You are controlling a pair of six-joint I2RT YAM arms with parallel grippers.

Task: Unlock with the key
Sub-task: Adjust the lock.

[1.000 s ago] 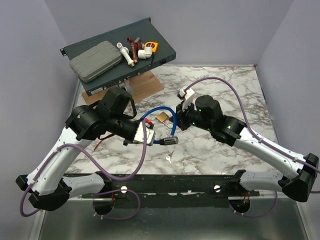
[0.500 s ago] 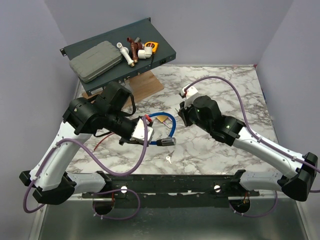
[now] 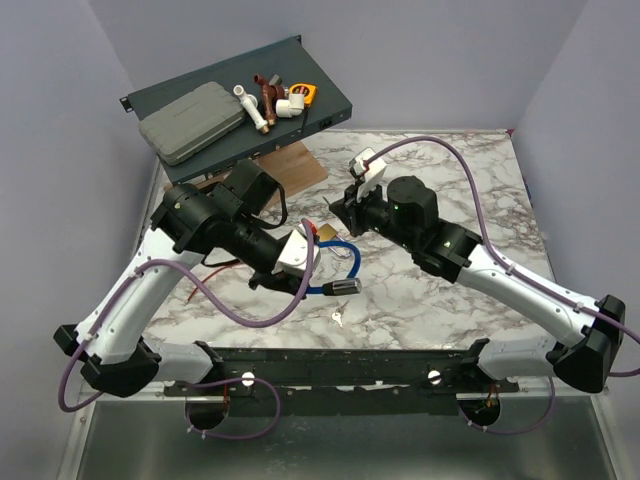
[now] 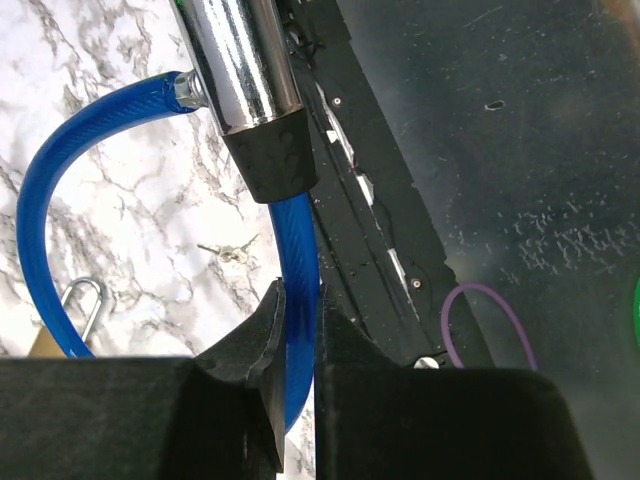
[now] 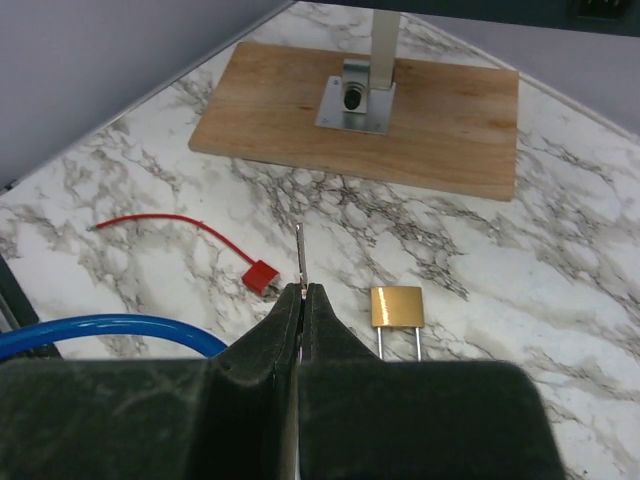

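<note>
Silver-grey and seen edge-on, the thin metal key (image 5: 300,255) stands straight up out of the right pincer (image 5: 301,292), whose two black fingers are pressed fully together on its lower end. Just ahead of those tips and a little to their right, the small brass padlock with a silver shackle (image 5: 397,305) lies flat on the white-veined marble table (image 5: 560,300). Its shackle legs point back toward the pincer, and it lies apart from the key. Ahead and to the left of the tips lies a thin red lead with a red plug (image 5: 262,276). Farther ahead sits a flat wooden board (image 5: 450,120).

The left pincer (image 4: 298,295) is nearly closed, nipping the blue plastic-coated cable (image 4: 298,240) just short of the chrome lock barrel with a black end (image 4: 240,60), which lies beyond its tips.

By my reading the key is picked up, and the step in hand is bringing it to a lock. The next move calls for finding the keyway, which shows on neither lock. The blade must then be turned to match the slot and pushed in straight; it is so thin that a small tilt could make it skid off.

Count: two pincers, one held key, a second small loose key (image 3: 338,318) on the marble near the left pincer, one padlock, one cable, one barrel, one red lead, one board.
</note>
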